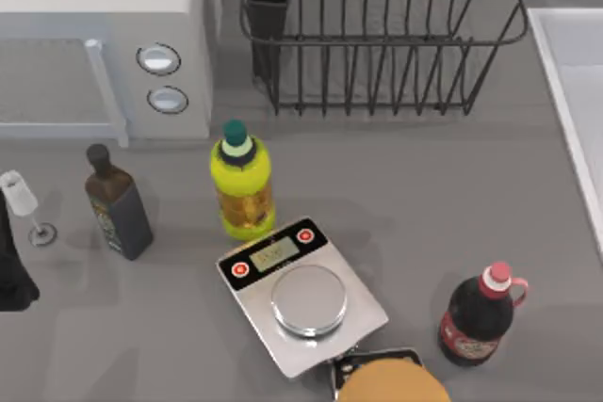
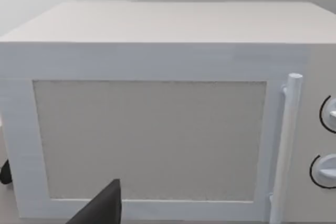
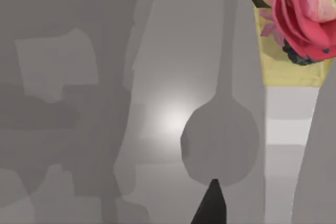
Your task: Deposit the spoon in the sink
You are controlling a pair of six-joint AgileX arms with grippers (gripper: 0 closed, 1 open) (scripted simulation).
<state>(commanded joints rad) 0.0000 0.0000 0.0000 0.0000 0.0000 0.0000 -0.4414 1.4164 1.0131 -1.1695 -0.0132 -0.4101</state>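
Spoon (image 3: 220,129): we see a grey bowl and thin handle in our right wrist view, lying on grey ground beside a pink flower (image 3: 304,9).
Sink (image 1: 575,91): pale basin at the table's right edge, past the black dish rack (image 1: 377,35).
Left arm (image 1: 14,270): dark shape at the left edge; its wrist view faces the white microwave (image 2: 157,129).
Fingers: we cannot tell, either gripper.

The left arm (image 1: 13,270) appears in the top view as a plain black mass at the table's left edge, matte and unmarked. The left wrist view catches one black, wedge-shaped fingertip (image 2: 102,208) (flat-faced, sharp-edged). The right wrist view shows a similar dark, pointed fingertip (image 3: 211,205), tapering to a narrow tip.
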